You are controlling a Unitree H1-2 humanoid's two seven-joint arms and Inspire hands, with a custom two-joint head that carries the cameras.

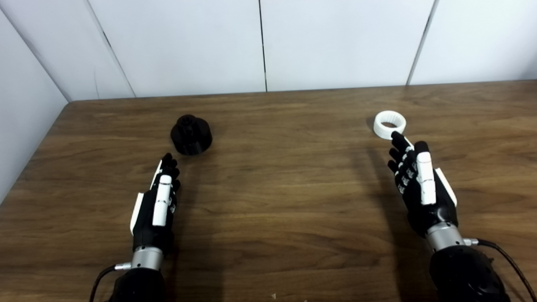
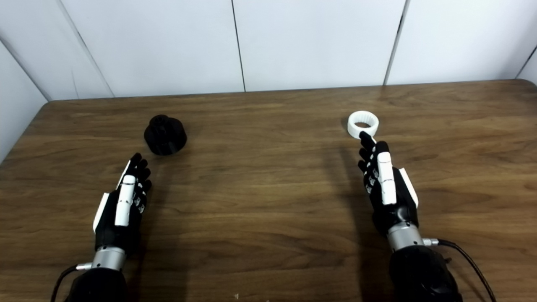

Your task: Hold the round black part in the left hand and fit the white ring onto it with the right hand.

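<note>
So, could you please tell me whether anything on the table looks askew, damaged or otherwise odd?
Nothing stands out. The round black part sits upright on the table ahead of the left robot hand, and the white ring lies flat just beyond the right robot hand. Both hands are open and hold nothing.

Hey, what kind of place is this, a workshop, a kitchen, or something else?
Probably a robot test bench or lab booth, not a kitchen. A bare wooden table is boxed in by plain white panel walls, and only two small assembly pieces lie on it: a round black part and a white ring.
</note>
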